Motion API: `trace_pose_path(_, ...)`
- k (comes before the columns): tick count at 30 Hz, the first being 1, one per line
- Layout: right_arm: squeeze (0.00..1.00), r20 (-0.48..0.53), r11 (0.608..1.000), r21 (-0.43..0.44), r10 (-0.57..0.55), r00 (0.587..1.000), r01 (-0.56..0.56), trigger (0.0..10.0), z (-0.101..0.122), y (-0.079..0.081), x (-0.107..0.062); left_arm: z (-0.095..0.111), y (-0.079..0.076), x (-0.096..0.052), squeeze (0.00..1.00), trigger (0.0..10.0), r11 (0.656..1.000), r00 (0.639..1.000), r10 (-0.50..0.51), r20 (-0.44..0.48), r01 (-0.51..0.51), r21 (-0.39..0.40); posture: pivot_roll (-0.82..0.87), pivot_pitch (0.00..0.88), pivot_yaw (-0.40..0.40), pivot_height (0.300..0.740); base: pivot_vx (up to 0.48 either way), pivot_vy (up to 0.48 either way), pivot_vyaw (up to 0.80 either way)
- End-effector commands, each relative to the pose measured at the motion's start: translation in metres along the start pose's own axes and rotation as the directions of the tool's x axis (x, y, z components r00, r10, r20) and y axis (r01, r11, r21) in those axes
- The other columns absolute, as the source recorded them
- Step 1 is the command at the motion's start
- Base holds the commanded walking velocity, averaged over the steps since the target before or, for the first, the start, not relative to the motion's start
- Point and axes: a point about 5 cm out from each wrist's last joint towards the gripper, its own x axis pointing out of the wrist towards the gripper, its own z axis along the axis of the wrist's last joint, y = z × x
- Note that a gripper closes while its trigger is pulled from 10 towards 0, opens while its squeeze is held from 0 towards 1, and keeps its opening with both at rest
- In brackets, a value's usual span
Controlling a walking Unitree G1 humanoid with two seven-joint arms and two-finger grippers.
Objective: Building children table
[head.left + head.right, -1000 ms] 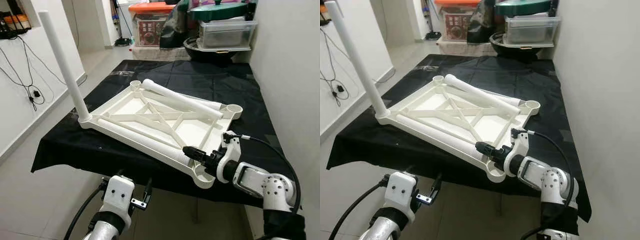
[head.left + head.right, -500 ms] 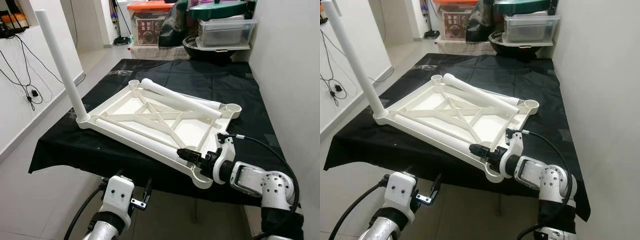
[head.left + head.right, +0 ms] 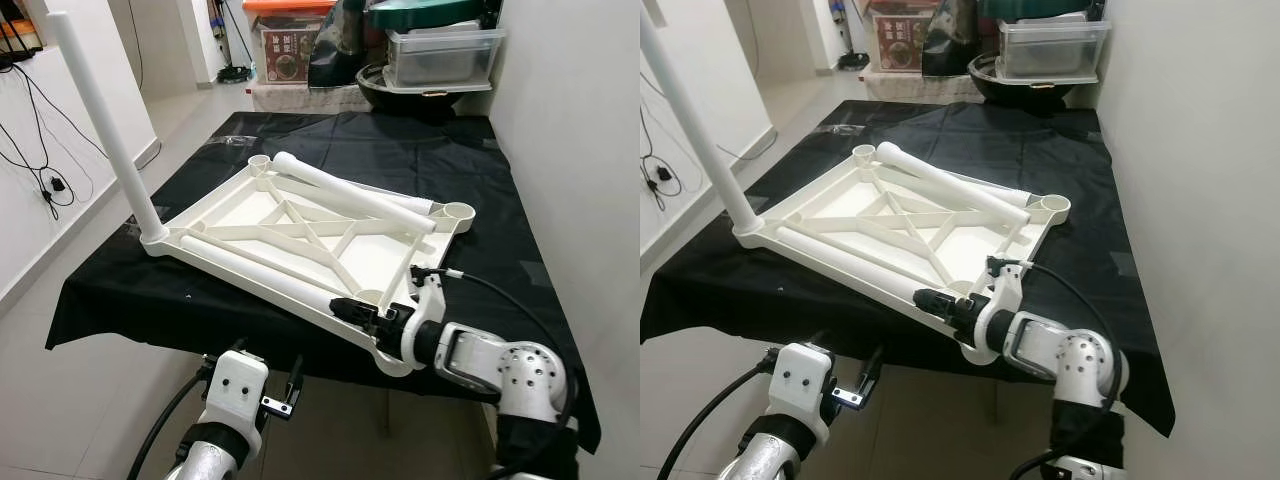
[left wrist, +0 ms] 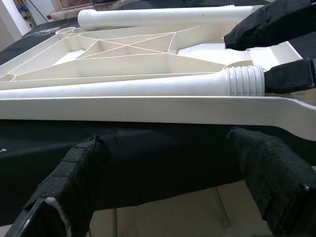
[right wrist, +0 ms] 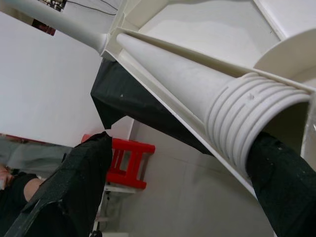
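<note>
step: picking up a loose leg | right gripper (image 3: 352,309) fingers spread around threaded end of table leg (image 3: 265,268), not clamped | leg lies in upturned tabletop (image 3: 300,225) ahead of it | left gripper (image 3: 285,392) open, idle below table edge | next: close, lift, seat in near corner socket (image 3: 393,358)

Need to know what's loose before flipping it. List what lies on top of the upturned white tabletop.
Three loose white legs lie on the tabletop: the near leg, its threaded end at the right gripper, and two far legs, one lying across the other. A fourth leg stands upright in a corner socket. Black cloth hides the surface beneath.
</note>
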Motion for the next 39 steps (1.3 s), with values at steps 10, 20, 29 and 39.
trace_pose_path(10,0.00,0.065,0.991,0.057,0.114,0.991,-0.118,10.0,0.009,0.025,0.012,-0.002,-0.001,0.000,0.00,10.0,1.000,1.000,0.004,-0.013,-0.004,-0.004,0.06,0.038,-0.028,0.740,0.000,0.000,0.00)
trace_pose_path(20,0.00,0.074,0.963,0.046,0.260,0.963,-0.264,10.0,0.011,0.042,0.008,-0.003,-0.001,0.001,0.00,10.0,1.000,1.000,0.003,-0.012,-0.003,-0.002,0.06,0.037,-0.028,0.740,0.000,0.000,0.00)
trace_pose_path(29,0.00,-0.008,0.977,0.001,0.215,0.977,-0.215,0.0,0.000,0.035,0.012,-0.004,0.001,0.004,0.00,10.0,1.000,1.000,0.008,-0.008,-0.008,0.003,0.06,0.027,-0.030,0.740,0.000,0.000,0.00)
trace_pose_path(39,0.00,0.022,0.983,-0.011,0.185,0.983,-0.184,0.0,0.006,0.035,0.015,-0.004,0.002,0.007,0.00,10.0,1.000,1.000,0.013,-0.001,-0.012,0.008,0.06,0.014,-0.030,0.740,0.000,0.000,0.00)
